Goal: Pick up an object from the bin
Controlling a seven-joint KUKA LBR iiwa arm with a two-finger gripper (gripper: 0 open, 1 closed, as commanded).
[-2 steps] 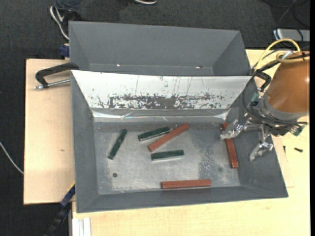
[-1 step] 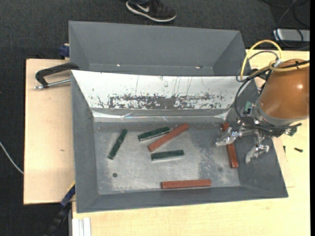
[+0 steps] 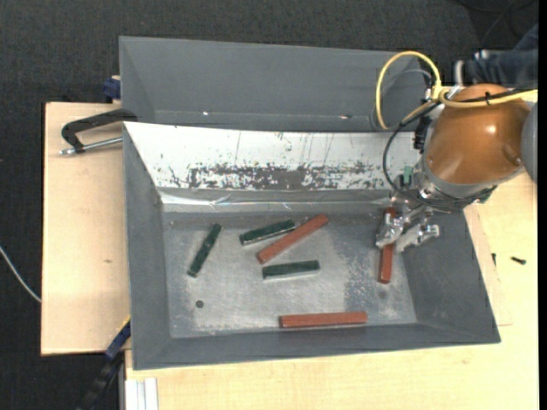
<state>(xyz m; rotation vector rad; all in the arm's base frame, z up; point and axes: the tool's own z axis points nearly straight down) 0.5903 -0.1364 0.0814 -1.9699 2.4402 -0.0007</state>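
My gripper (image 3: 403,231) is low over the right side of the bin, under the orange dome of the wrist. A red-brown bar (image 3: 385,266) lies front to back just below it; the gripper's left side meets the bar partway along. Whether the bar is gripped or only touched cannot be told from this view. To the left lies a dark green bar (image 3: 291,269), apart from the gripper.
A long red-brown bar (image 3: 293,238) lies slanted between two dark green bars (image 3: 267,232) mid-bin. Another green bar (image 3: 203,249) lies at the left, and a red-brown bar (image 3: 323,319) along the front wall. The right wall slopes up close beside the gripper.
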